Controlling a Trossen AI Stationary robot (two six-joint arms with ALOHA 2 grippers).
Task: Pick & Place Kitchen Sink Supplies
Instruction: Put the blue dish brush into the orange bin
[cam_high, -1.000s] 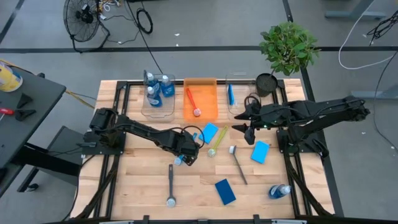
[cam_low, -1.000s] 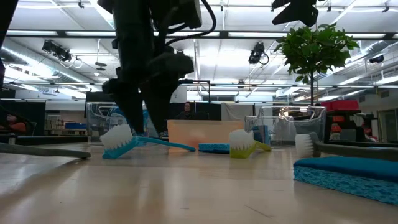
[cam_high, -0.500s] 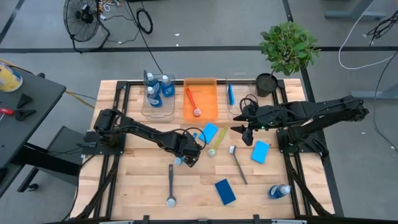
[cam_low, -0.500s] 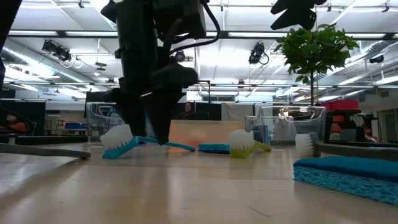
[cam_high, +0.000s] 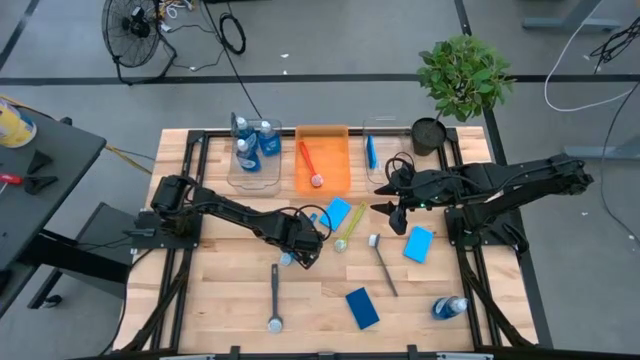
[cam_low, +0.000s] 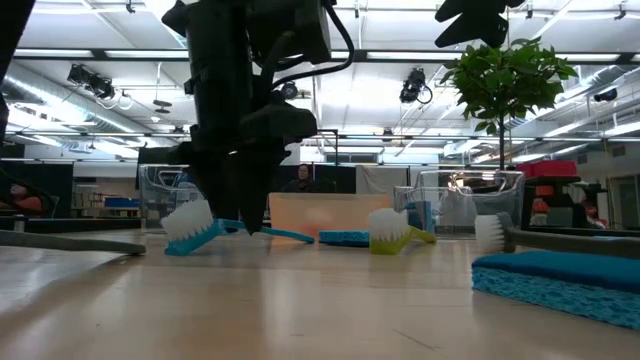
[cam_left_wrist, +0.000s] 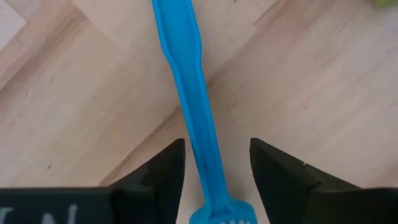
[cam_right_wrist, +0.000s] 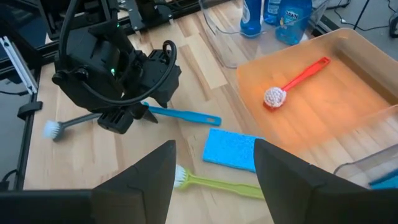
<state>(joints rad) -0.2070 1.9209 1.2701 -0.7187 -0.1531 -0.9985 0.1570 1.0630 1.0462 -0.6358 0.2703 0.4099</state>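
A blue long-handled brush (cam_high: 312, 222) lies flat on the wooden table, its white bristle head (cam_low: 190, 220) toward the near left. My left gripper (cam_high: 303, 247) points down over its handle (cam_left_wrist: 198, 112), near the head. It is open, with one finger on each side. One finger stands close beside the handle and a gap shows at the other. My right gripper (cam_high: 400, 216) hangs open above the table's right middle, with nothing between its fingers (cam_right_wrist: 163, 174). A yellow-green brush (cam_high: 350, 225) and blue sponges (cam_high: 338, 212) (cam_high: 418, 243) (cam_high: 362, 307) also lie on the table.
At the far edge stand a clear bin with blue bottles (cam_high: 253, 150), an orange bin (cam_high: 335, 140) holding a red brush (cam_high: 310, 165), another clear bin (cam_high: 385, 128) and a potted plant (cam_high: 462, 80). Dark grey brushes (cam_high: 275, 295) (cam_high: 383, 262) and a bottle (cam_high: 450, 306) lie nearer.
My left gripper's fingers have drawn closer together around the blue brush's handle. The brush has stayed where it was.
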